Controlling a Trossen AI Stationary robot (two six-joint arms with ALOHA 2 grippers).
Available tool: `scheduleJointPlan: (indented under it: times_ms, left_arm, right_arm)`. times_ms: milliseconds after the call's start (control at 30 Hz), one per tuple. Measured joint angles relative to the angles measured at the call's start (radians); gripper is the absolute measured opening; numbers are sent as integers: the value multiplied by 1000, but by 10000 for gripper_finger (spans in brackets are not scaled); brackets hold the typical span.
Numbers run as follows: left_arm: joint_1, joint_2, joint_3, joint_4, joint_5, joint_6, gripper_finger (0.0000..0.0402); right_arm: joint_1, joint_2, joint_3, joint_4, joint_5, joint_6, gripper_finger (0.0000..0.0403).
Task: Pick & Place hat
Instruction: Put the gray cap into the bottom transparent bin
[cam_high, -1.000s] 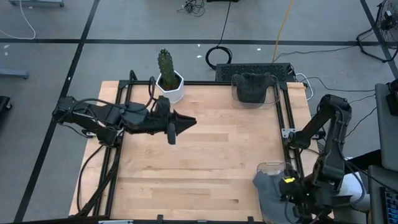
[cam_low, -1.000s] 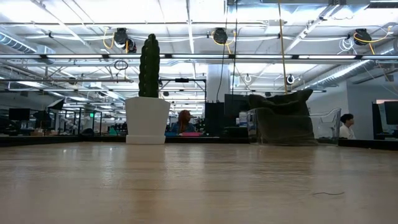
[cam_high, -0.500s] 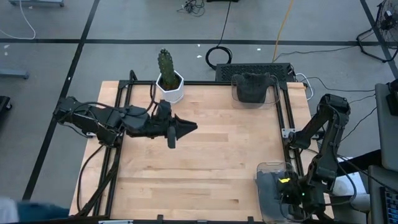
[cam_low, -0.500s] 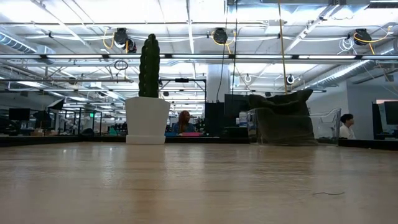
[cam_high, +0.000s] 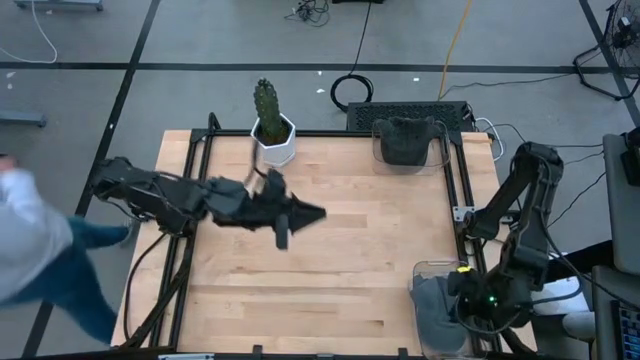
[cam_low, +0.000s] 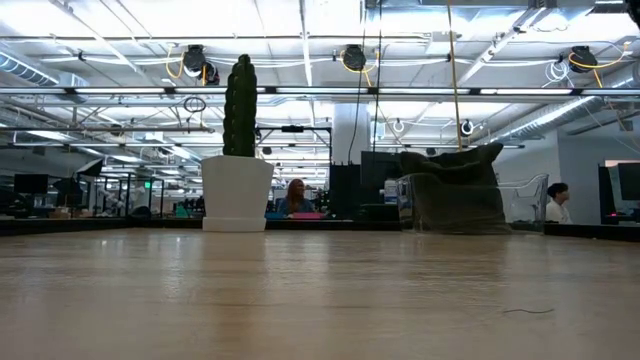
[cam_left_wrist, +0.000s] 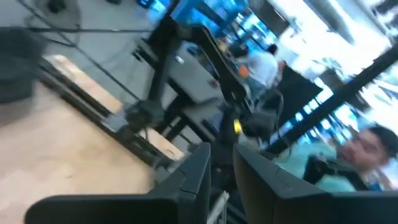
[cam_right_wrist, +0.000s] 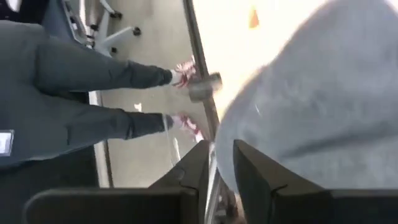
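At the near right corner of the worktop (cam_high: 330, 260), the right gripper (cam_high: 462, 305) hangs just over a grey hat (cam_high: 432, 312) lying in a clear bin (cam_high: 428, 270); its fingers (cam_right_wrist: 255, 171) stand slightly apart against the fabric, grasping nothing visible. Seat both fingers around a fold before closing, then lift straight. The left gripper (cam_high: 318, 212) waits mid-worktop, fingers narrowly parted and empty. Another hat (cam_high: 403, 138) sits far right.

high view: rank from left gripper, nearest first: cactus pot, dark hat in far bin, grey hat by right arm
From the left gripper:
1. Cactus pot, far edge, just beyond it.
2. Dark hat, in the far-right bin.
3. Grey hat, near-right corner, by the right gripper.
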Motion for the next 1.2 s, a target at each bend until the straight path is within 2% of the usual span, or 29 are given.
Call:
scheduleJointPlan:
  times_ms: [167, 367, 567, 733, 967, 1200]
  left_arm:
    - [-18, 97, -2, 119, 112, 76, 76]
    - [21, 113, -2, 152, 116, 55, 76]
    - [38, 82, 0, 146, 151, 139, 76]
    - [39, 60, -2, 86, 231, 162, 76]
    - [35, 25, -2, -32, 249, 197, 76]
    - [35, 22, -2, -44, 266, 200, 76]
  right_arm:
    - [-107, 47, 116, -109, 7, -186, 26]
    - [-216, 139, 218, -126, -4, -397, 2]
    - [-333, 259, 204, -142, -162, -502, 1]
    - [-383, 328, 173, -203, -259, -476, 0]
    - [-381, 345, 157, -196, -253, -440, 0]
    - [-383, 343, 49, -101, -268, -371, 0]
